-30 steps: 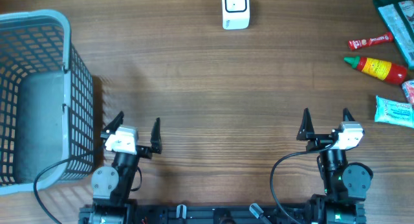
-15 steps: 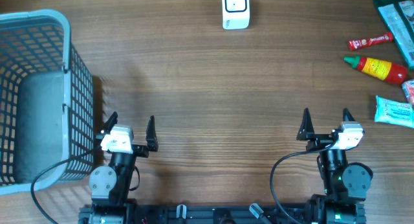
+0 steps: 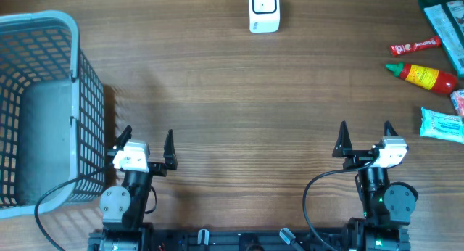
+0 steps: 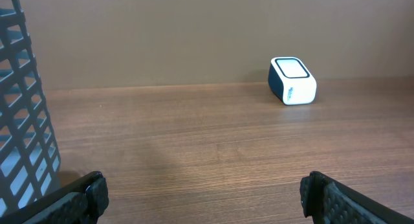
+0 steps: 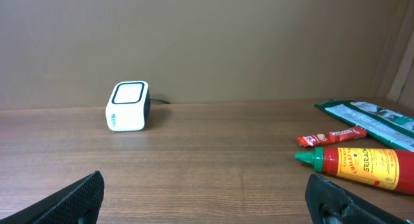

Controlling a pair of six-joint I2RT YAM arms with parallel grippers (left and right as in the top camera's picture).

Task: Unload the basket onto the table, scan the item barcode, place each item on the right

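Observation:
A white barcode scanner (image 3: 263,9) stands at the far middle of the table; it also shows as the scanner (image 4: 292,80) in the left wrist view and the scanner (image 5: 128,105) in the right wrist view. Grocery items lie at the right: a red sauce bottle with a green cap (image 3: 424,76), a small red sachet (image 3: 415,46), a dark green packet (image 3: 444,27) and a light blue packet (image 3: 442,125). My left gripper (image 3: 147,140) is open near the front left with nothing in it. My right gripper (image 3: 365,136) is open near the front right, also bare.
A light blue wire basket (image 3: 40,106) stands at the left edge, close beside the left gripper. The sauce bottle (image 5: 362,163) and sachet (image 5: 331,137) lie ahead and right of the right gripper. Cables trail from both wrists.
The left gripper has turned slightly and shifted a little left toward the basket during the first half second; since then it is still. The right arm has not moved.

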